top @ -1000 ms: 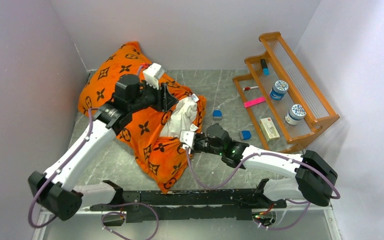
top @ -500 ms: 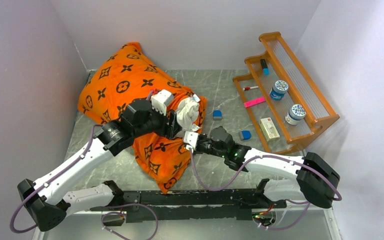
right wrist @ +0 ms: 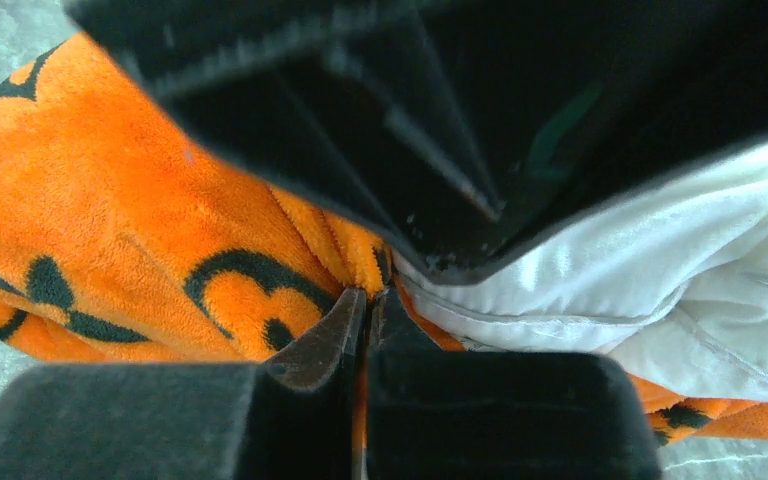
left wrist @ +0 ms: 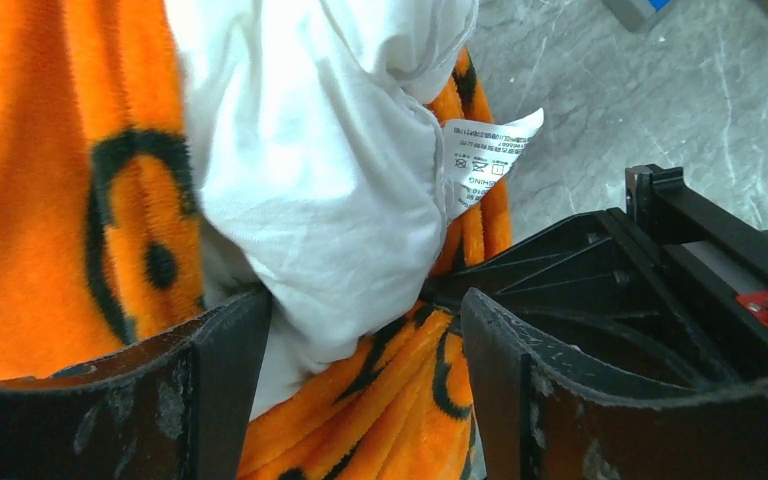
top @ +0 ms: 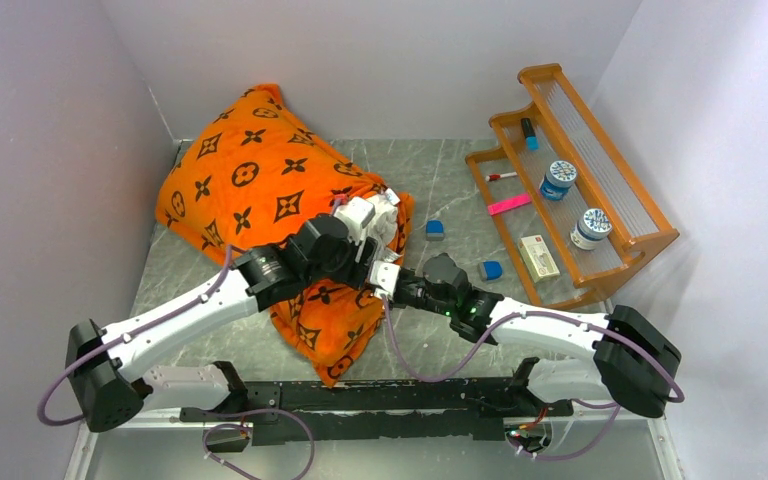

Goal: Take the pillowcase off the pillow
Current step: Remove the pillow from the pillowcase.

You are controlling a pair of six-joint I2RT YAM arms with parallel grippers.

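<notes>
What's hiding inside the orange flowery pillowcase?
A white pillow. One end pokes out of the pillowcase opening, with a little label beside it. The rest of the pillow is covered by the orange fabric, so it cannot be seen.

Plain white walls [top: 380, 60] close in a grey marbled table [top: 440, 170] on three sides. A tiered wooden rack [top: 650, 240] stands far right, under even light.

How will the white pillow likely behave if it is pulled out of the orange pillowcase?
Probably floppy: the pillow bunches in soft folds at the pillowcase opening. It likely stretches before sliding, as the plush fabric hugs it.
</notes>
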